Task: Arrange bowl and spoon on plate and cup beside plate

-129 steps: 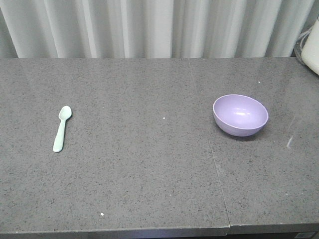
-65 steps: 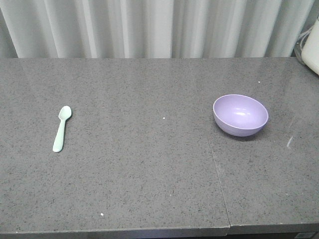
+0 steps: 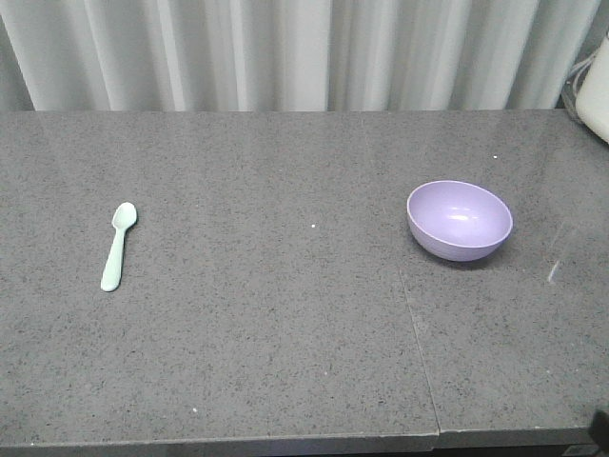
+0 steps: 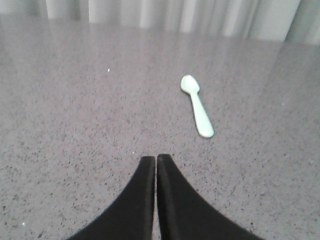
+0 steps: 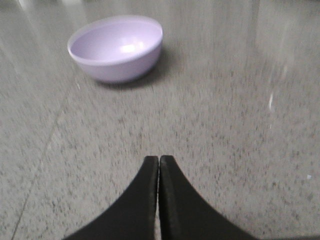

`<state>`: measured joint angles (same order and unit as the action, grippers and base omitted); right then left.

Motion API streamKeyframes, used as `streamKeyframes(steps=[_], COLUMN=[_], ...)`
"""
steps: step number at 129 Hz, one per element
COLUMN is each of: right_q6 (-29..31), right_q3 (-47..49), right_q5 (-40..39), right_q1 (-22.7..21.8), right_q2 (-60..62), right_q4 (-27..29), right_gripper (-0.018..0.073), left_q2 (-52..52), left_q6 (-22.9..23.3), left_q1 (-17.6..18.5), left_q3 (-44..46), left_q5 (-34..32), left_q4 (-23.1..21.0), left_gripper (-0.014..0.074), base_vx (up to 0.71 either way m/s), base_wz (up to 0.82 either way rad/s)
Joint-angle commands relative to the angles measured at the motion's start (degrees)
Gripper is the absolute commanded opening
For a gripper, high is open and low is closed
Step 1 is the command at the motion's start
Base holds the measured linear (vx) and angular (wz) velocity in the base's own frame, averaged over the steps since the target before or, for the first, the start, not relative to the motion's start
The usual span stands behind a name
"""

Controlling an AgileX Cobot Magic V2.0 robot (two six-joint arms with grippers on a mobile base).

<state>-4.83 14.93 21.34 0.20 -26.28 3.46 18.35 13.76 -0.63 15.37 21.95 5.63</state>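
Note:
A lavender bowl (image 3: 460,219) stands upright on the right half of the grey counter; the right wrist view shows the bowl (image 5: 116,47) well ahead and left of my right gripper (image 5: 159,158), which is shut and empty. A mint-green spoon (image 3: 118,246) lies flat at the left, scoop away from me. The left wrist view has the spoon (image 4: 197,105) ahead and right of my left gripper (image 4: 155,158), also shut on nothing. The plate and the cup are out of view.
The grey speckled counter (image 3: 285,314) has a seam (image 3: 419,343) running front to back just left of the bowl. A white appliance (image 3: 595,90) sits at the far right edge. Pale curtains (image 3: 285,52) hang behind. A dark part (image 3: 599,433) shows at the bottom right corner.
A dark part has come into the bottom right corner of the front view. The bowl and the spoon have not moved.

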Motion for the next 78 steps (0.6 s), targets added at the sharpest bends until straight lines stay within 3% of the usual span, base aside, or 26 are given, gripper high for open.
streamKeyframes(steps=[1, 21, 42, 62, 78], right_q6=[0.37, 2.64, 16.88, 17.06, 16.64], right_q3=[7.56, 19.24, 29.76, 36.89, 38.97], right_q5=[1.84, 6.80, 8.81, 10.28, 10.89], right_q1=[-0.14, -0.14, -0.14, -0.14, -0.14], right_q2=[-8.99, -19.33, -26.82, -31.73, -34.02], right_q4=[-0.28, 0.24, 1.15, 6.03, 9.41], right_gripper=[-0.0008, -0.0008, -0.0008, -0.0008, -0.0008], left_q2=[7.77, 18.62, 27.39, 35.24, 40.76], left_q6=[0.58, -2.42, -9.55, -13.26, -13.76], left_q1=[0.20, 0.27, 0.27, 0.27, 0.27], left_q3=[6.75, 16.14, 25.44, 32.42, 36.43], left_q5=[0.02, 3.46, 7.30, 9.03, 9.53], left_q4=[-0.58, -2.98, -3.36, -7.37, -7.51], left_gripper=[-0.0006, -0.0006, -0.0006, -0.0006, -0.0006], base_vx=[0.00, 0.00, 0.00, 0.00, 0.00], base_wz=[0.00, 0.00, 0.00, 0.00, 0.00])
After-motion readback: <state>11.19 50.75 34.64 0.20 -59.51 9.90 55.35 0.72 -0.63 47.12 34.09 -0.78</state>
